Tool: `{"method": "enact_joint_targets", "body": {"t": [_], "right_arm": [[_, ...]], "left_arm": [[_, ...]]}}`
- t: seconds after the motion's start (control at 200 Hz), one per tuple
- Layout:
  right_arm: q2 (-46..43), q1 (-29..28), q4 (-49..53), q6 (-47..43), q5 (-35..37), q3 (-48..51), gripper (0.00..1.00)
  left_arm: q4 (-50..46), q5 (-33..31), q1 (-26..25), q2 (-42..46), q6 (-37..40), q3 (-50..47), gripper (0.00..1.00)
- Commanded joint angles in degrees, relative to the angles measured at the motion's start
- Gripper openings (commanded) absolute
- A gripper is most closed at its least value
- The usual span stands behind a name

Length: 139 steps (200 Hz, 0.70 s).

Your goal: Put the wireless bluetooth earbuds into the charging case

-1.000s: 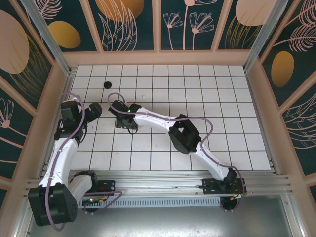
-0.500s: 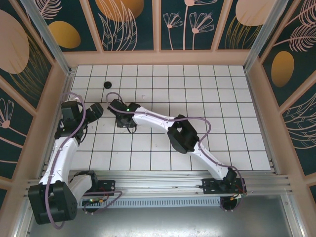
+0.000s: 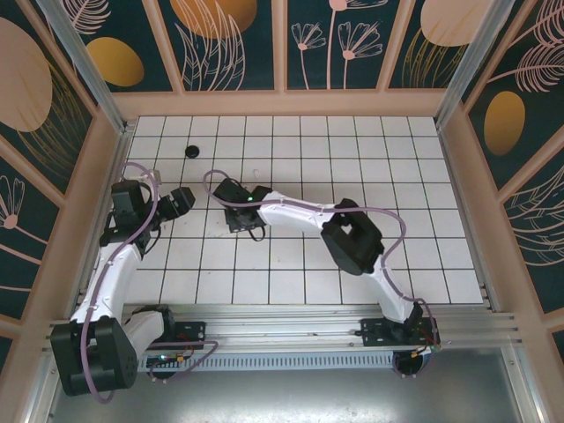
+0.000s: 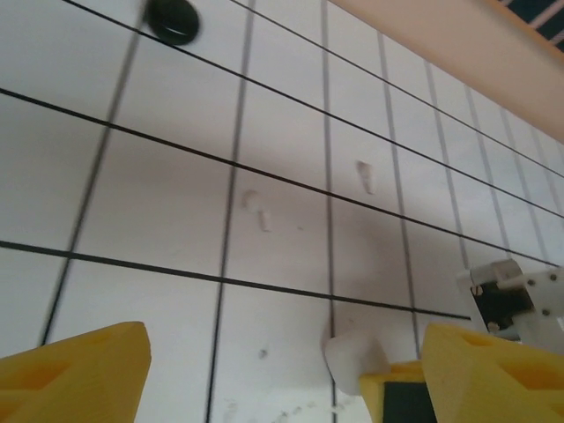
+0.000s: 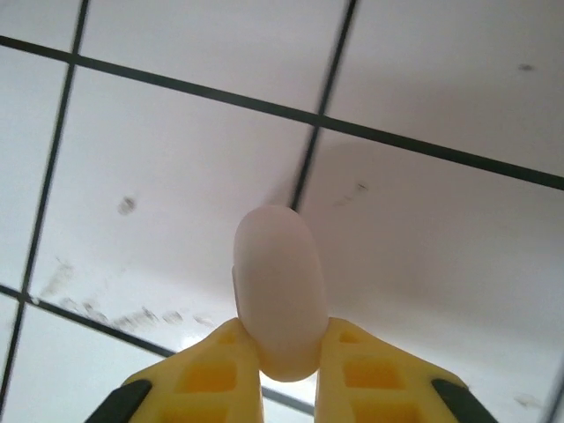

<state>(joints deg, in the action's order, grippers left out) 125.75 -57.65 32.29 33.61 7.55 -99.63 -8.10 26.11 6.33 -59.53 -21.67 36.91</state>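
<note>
White square-tiled tabletop with dark grout lines; right pincer, yellow ribbed fingers clamped on a smooth white oval charging case; left pincer spread apart, holding nothing; round black puck; two tiny white stemmed earbuds lie on bare tiles, apart from the case.

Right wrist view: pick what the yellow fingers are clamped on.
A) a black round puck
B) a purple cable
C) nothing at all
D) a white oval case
D: the right gripper is pressed against both sides of the smooth white oval charging case, which sticks out beyond its fingertips.
</note>
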Motion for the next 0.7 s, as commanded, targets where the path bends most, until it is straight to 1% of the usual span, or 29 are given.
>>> {"method": "enact_joint_targets", "body": {"t": [0.0, 0.105, 0.17, 0.185, 0.225, 0.38, 0.465, 0.606, 0.691], "right_arm": [[-6.99, 2.27, -9.09, -4.05, -3.16, 7.60, 0.10], [-9.74, 4.31, -13.10, -5.04, -6.29, 12.75, 0.08], [-10.85, 5.33, -14.86, -5.67, -6.41, 15.01, 0.07], [-11.13, 5.60, -15.15, -5.86, -7.95, 15.45, 0.07], [-11.71, 6.15, -15.75, -6.28, -8.70, 16.27, 0.06], [-14.61, 7.45, -17.48, -9.74, -11.08, 18.94, 0.03], [-18.00, 8.27, -17.99, -13.56, -13.08, 20.97, 0.01], [-24.41, 10.57, -17.65, -19.67, -19.05, 24.18, 0.00], [-27.84, 11.80, -15.99, -23.07, -21.71, 24.96, 0.00]], "left_arm": [[5.27, 10.19, -0.09, -0.35, 0.68, -1.69, 0.74], [6.81, 12.82, -0.13, -0.94, 0.17, -2.36, 0.72], [7.02, 13.64, -0.09, -1.12, 0.20, -2.54, 0.72], [7.16, 13.81, -0.09, -1.19, 0.22, -2.62, 0.72], [7.66, 14.67, -0.13, -1.35, 0.10, -2.88, 0.72], [11.92, 21.41, -0.65, -2.68, -0.67, -4.59, 0.67], [15.00, 24.36, -2.49, -2.43, 0.03, -5.47, 0.66], [20.76, 27.23, -8.28, 0.03, 3.08, -6.23, 0.66], [25.75, 29.67, -9.44, 0.64, 2.68, -6.47, 0.66]]}}
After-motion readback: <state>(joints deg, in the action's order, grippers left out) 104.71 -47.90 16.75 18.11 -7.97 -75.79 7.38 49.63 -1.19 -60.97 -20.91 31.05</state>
